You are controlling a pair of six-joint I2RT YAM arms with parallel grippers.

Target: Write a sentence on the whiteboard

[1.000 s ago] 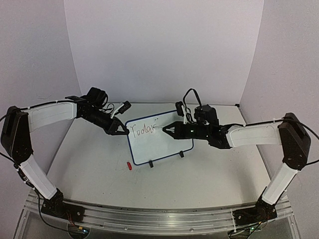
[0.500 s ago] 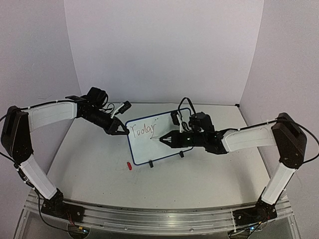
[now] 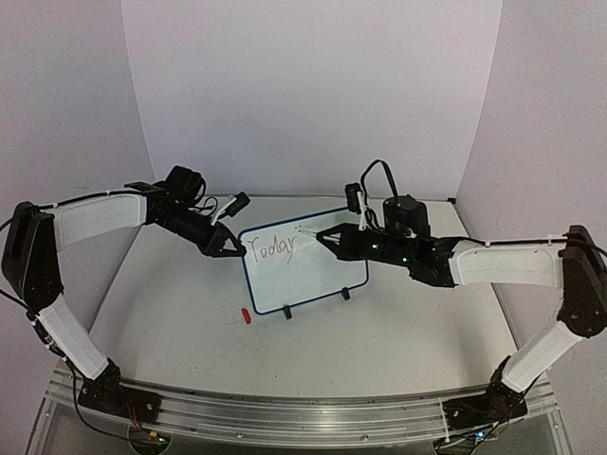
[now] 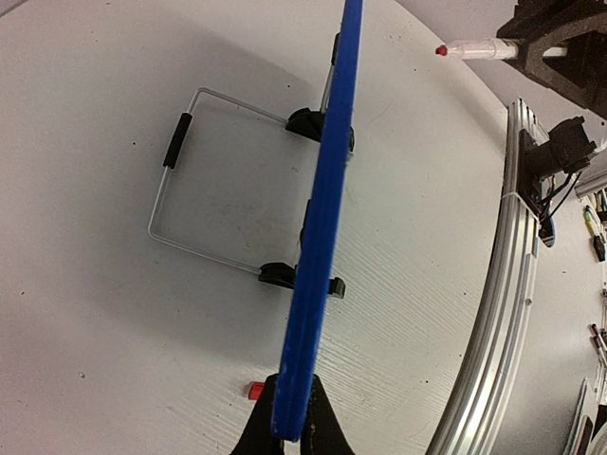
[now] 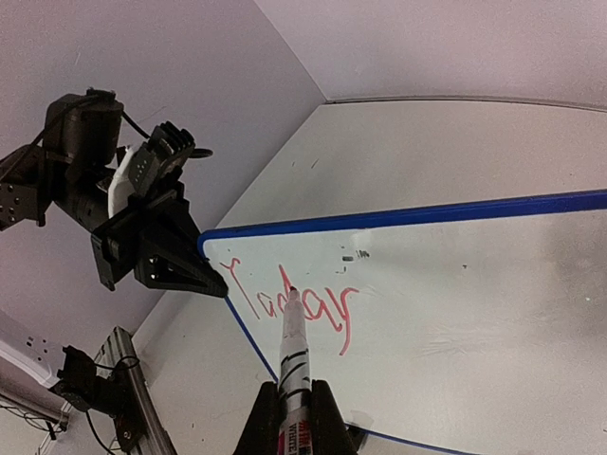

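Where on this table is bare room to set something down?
Bare: the table in front, between the whiteboard and the near rail, right of the red cap. Crowded: at the whiteboard, left gripper clamping its edge, right gripper holding the marker.

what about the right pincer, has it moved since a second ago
Yes. The right pincer dipped toward the middle of the whiteboard, then rose to near its top edge.

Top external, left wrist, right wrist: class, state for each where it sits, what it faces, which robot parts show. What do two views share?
Top external: above and behind, facing the table; both arms, the whiteboard.
Left wrist: looks along the board's blue edge; left gripper clamps it.
Right wrist: faces the sentence; right gripper holds the marker.
Shared: both wrist views show the marker.
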